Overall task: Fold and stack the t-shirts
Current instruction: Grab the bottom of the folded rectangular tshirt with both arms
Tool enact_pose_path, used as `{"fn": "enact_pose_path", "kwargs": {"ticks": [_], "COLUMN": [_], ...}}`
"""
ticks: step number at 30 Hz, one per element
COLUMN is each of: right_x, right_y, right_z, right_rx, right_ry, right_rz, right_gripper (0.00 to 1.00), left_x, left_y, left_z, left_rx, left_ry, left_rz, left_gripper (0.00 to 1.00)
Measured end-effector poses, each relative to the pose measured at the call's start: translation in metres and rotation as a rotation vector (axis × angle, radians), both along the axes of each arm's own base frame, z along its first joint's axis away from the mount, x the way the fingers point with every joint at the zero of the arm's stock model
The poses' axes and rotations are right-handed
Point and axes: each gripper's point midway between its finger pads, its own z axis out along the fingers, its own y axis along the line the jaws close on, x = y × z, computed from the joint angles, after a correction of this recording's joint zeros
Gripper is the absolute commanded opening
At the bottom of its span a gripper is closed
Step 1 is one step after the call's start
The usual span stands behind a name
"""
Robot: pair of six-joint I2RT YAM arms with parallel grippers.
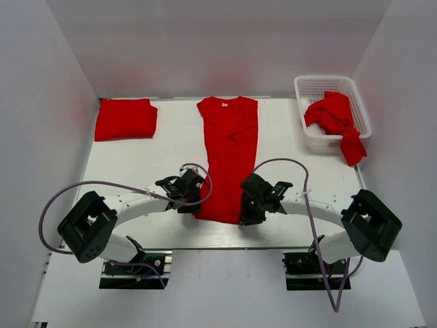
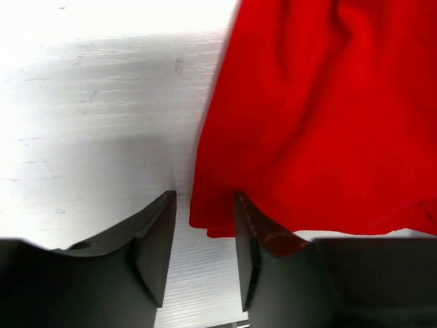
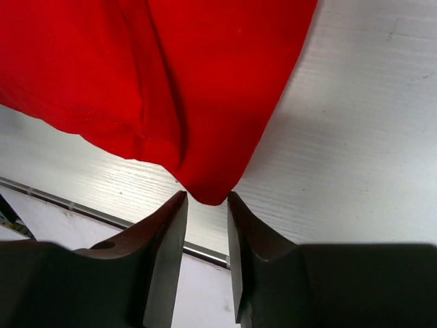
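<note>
A red t-shirt [image 1: 229, 157], folded into a long narrow strip, lies in the middle of the white table [image 1: 136, 171], collar at the far end. My left gripper [image 1: 194, 207] is at its near left corner. In the left wrist view this gripper [image 2: 204, 197] stands open, the shirt's [image 2: 321, 116] corner at its tips and one finger [image 2: 263, 236] over the hem. My right gripper [image 1: 245, 216] is at the near right corner. In the right wrist view its [image 3: 207, 196] jaws stand narrowly apart, the shirt's [image 3: 171, 75] corner tip just between the fingertips.
A folded red t-shirt [image 1: 125, 119] lies at the back left. A white lattice basket [image 1: 324, 79] at the back right holds a crumpled red t-shirt [image 1: 334, 116] that hangs over its near rim. The table's near edge [image 3: 82, 208] runs just behind the grippers.
</note>
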Motion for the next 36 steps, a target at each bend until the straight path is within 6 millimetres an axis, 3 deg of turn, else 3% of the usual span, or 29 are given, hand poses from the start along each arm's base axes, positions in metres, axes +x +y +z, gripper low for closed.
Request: {"fn": "enact_pose_path", "kwargs": {"ticks": [2,4,5,6,13,20,24,29,32,36], "right_x": [0.0,0.0,0.0,0.0,-0.001,-0.013,-0.016,-0.016,-0.012,0.008], "right_y": [0.0,0.0,0.0,-0.001,-0.002,-0.004,-0.005,-0.009,-0.012,-0.008], "right_z": [-0.001,-0.005,-0.007,-0.009,-0.007,0.016,0.021,0.027,0.029,0.041], "right_rx": [-0.001,-0.01,-0.016,-0.023,-0.022,0.074,0.093,0.097,0.073,0.052], "right_ry": [0.001,0.005,0.008,0.009,0.01,-0.011,-0.014,-0.033,-0.051,-0.112], "right_rz": [0.005,0.011,0.015,0.022,0.02,0.037,0.042,0.038,0.031,0.017], "right_gripper": [0.28,0.2,0.07,0.0,0.0,0.0,0.0,0.0,0.0,0.0], "left_x": [0.0,0.0,0.0,-0.001,-0.008,-0.041,-0.05,-0.044,-0.03,-0.006], "left_y": [-0.002,-0.005,-0.007,-0.009,-0.02,-0.011,-0.006,-0.014,-0.025,-0.034], "left_z": [-0.001,-0.001,-0.002,-0.003,-0.002,0.01,0.017,0.037,0.056,0.076], "left_rx": [-0.008,-0.018,-0.022,-0.027,-0.05,-0.075,-0.066,-0.078,-0.087,-0.062], "left_ry": [-0.006,-0.014,-0.016,-0.017,-0.014,0.045,0.071,0.062,0.031,-0.005], "left_rz": [-0.005,-0.009,-0.013,-0.016,-0.044,-0.051,-0.037,-0.028,-0.01,0.049], "left_gripper": [0.38,0.2,0.12,0.0,0.0,0.0,0.0,0.0,0.0,0.0]}}
